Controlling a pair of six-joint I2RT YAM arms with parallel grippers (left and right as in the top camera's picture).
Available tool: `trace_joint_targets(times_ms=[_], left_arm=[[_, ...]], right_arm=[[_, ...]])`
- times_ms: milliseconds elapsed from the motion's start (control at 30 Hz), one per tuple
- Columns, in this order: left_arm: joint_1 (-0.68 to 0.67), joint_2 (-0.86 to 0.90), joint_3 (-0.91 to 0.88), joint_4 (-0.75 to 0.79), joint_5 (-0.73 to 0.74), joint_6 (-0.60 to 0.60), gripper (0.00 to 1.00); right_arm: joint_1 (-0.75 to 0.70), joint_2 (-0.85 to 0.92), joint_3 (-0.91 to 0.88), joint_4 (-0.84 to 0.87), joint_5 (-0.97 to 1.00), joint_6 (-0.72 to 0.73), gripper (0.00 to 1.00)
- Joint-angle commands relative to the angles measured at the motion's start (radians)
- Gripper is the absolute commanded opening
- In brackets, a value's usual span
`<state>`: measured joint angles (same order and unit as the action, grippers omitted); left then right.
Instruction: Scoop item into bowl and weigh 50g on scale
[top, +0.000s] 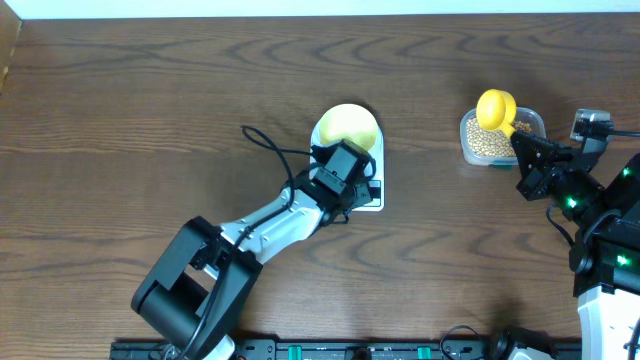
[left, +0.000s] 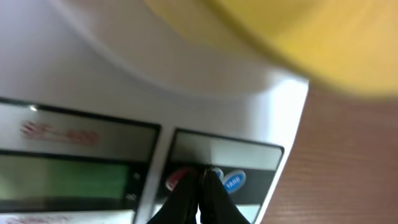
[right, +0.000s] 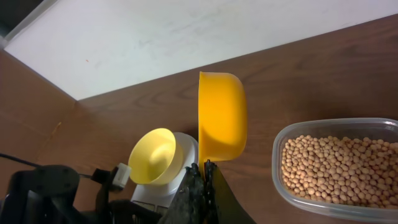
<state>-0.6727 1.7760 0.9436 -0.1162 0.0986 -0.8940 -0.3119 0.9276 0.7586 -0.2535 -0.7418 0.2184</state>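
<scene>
Dark wood table (top: 150, 90) carries the scale (top: 374, 195) at centre, with the bowl (top: 345, 127) on its platform. There the left gripper (left: 204, 177), fingers together, points at the buttons (left: 233, 182). At 2 o'clock the right gripper (right: 204, 171) clamps the yellow scoop (right: 221, 118) above the edge of the tub (right: 278, 155) of beans (right: 336, 165).

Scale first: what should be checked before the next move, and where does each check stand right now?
1. The bowl sits on the scale: ok.
2. The left pincer is shut, tips at the buttons: ok.
3. The display reads zero: cannot tell, blurred.
4. The right pincer is shut on the scoop: ok.
5. The tub holds beans: ok.
</scene>
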Motion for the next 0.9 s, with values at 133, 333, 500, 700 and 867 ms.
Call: trace_joint_targets(times_ms=[133,333,500,700,867], left_arm=[[-0.018,0.018,-0.02,-0.017,-0.013,-0.008,0.07],[0.008,0.014,-0.017,-0.021,-0.039,0.009,0.07],[0.041,-0.066,0.003,-0.074,-0.038,0.06,0.07],[0.043,-0.225,0.003,-0.276,-0.039,0.155,0.07],[0.075,-0.304,0.003,-0.524,-0.121,0.22,0.07]], right_arm=[[-0.006,0.002,0.028,0.002,0.003,-0.018,0.01],[-0.006,0.002,0.028,0.002,0.003,-0.018,0.01],[-0.006,0.002,0.028,0.002,0.003,-0.018,0.01],[-0.006,0.016,0.028,0.002,0.011,-0.018,0.01],[-0.006,0.094,0.027,-0.008,0.017,-0.04,0.01]])
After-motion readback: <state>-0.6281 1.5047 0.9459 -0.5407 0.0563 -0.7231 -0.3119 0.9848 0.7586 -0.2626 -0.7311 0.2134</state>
